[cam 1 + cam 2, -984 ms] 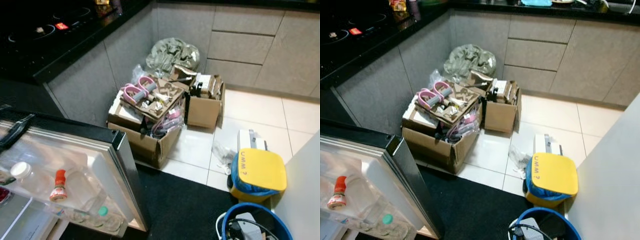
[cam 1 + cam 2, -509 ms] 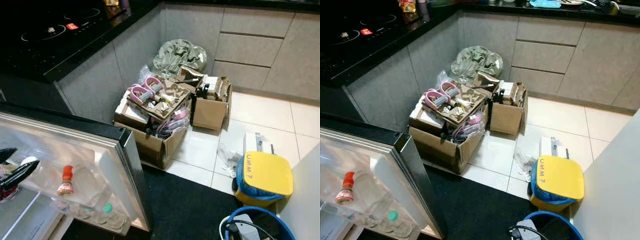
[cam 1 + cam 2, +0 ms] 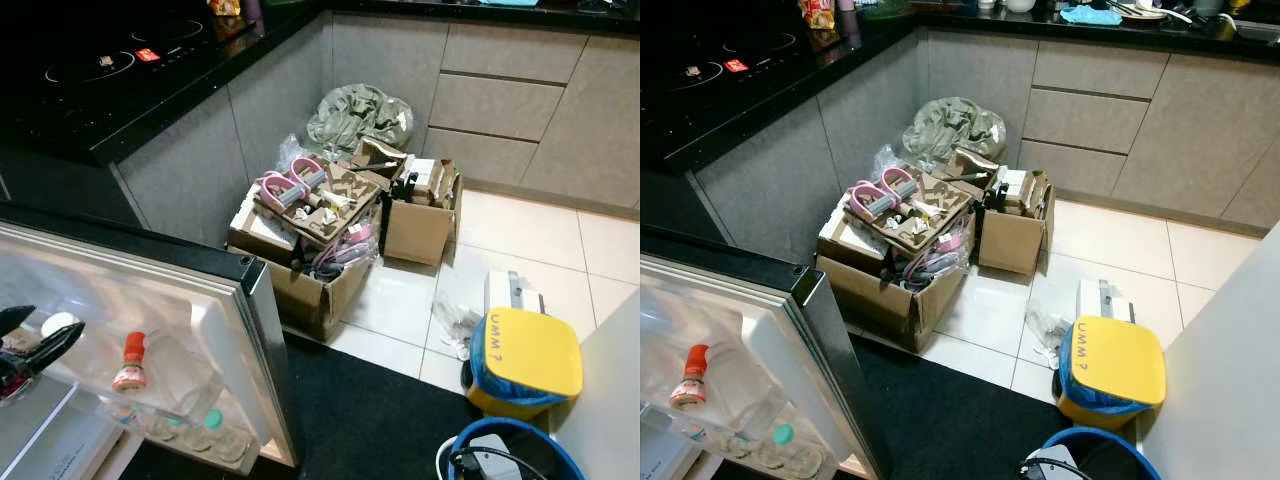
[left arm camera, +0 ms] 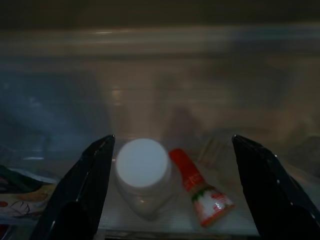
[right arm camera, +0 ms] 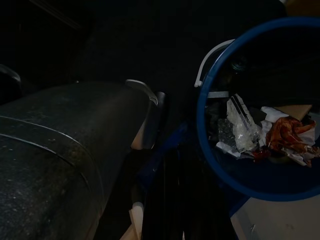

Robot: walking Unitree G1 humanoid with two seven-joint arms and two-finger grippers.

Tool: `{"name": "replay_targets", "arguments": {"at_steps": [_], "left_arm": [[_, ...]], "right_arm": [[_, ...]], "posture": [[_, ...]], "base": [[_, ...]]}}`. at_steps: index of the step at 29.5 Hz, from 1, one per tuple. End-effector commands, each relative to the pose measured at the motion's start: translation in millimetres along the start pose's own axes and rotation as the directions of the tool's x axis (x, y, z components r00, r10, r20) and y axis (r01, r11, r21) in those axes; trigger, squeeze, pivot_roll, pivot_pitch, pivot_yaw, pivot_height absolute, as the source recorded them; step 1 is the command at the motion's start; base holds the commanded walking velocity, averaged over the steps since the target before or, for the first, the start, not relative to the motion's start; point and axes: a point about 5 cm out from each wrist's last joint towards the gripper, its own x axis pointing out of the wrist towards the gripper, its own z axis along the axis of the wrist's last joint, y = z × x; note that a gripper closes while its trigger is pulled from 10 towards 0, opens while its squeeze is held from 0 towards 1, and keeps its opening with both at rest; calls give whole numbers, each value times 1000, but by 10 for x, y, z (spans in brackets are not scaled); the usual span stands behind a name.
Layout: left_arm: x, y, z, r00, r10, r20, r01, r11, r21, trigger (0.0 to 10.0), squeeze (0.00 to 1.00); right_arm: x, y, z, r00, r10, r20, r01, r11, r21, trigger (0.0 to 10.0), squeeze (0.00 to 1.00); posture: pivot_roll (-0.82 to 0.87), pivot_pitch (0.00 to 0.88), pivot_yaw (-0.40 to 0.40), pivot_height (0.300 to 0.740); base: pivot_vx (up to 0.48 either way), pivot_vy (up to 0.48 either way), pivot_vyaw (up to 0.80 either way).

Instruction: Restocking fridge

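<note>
Kitchen corner, head views: grey cabinets (image 3: 1080, 110) meet under a black counter (image 3: 120, 80), with pale floor tiles and a black mat (image 3: 370, 420) at 6 o'clock. The open fridge door (image 3: 150, 350) fills the 8 o'clock area; its shelf carries a red-capped bottle (image 3: 129, 363), a white-capped jar (image 3: 58, 325) and a green-capped bottle (image 3: 212, 418). Compared with half a second ago, the left gripper (image 3: 22, 345) sits slightly lower at the 9 o'clock edge, its black fingers parted beside the white-capped jar; the whole scene has also shifted a little, which is camera movement. At centre, a large cardboard box (image 3: 300, 270) piled with clutter, including pink sandals (image 3: 290, 183), stands just beside a smaller box (image 3: 420, 215); a green bag (image 3: 360, 115) lies behind them at 12 o'clock. A yellow-lidded bin (image 3: 520, 360) stands at 4 o'clock, and a blue bucket (image 3: 510, 460) at 5 o'clock.

Left wrist view: the two fingers (image 4: 82, 190) are spread wide and hold nothing. Between them, on the dim door shelf, the white-capped jar (image 4: 142, 175) stands close to one finger, the red-capped bottle (image 4: 200, 192) just beside it.

Right wrist view: very dark. The blue bucket (image 5: 205, 130) holds crumpled wrappers (image 5: 280, 135), next to a dark grey curved surface (image 5: 60, 150). Whether the right gripper is spread or pressed together cannot be told.
</note>
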Motion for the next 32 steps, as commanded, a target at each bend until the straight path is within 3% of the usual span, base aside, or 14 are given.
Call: {"name": "replay_targets", "arguments": {"at_steps": [1,6,13,18,24,32], "left_arm": [[42,-29,-102,1000,7,-12,-7,1000,-17,10000,0],[160,33,-257,994,95,-58,-97,994,-44,10000,0],[205,97,-389,980,179,-81,-185,981,-65,10000,0],[279,60,-428,982,176,-74,-181,981,-64,10000,0],[491,-47,-385,990,136,18,-135,988,-76,10000,0],[592,-112,-404,994,108,25,-106,992,-69,10000,0]], "right_arm": [[-5,-16,3,1000,-5,6,5,1000,-6,10000,0],[4,6,28,1000,0,14,0,1000,-4,10000,0],[-3,-3,-2,1000,-2,12,2,1000,1,10000,0],[-11,-22,9,1000,-3,30,3,1000,-14,10000,0],[-11,-15,11,1000,11,25,-10,998,-60,10000,0],[-7,-2,25,999,20,29,-18,998,-63,10000,0]], "posture": [[-45,0,19,740],[-49,0,24,740],[-56,0,25,740],[-57,0,26,740],[-52,0,24,740],[-53,1,26,740]], "base": [[0,0,0],[0,0,0],[0,0,0],[0,0,0],[0,0,764],[0,0,764]]}}
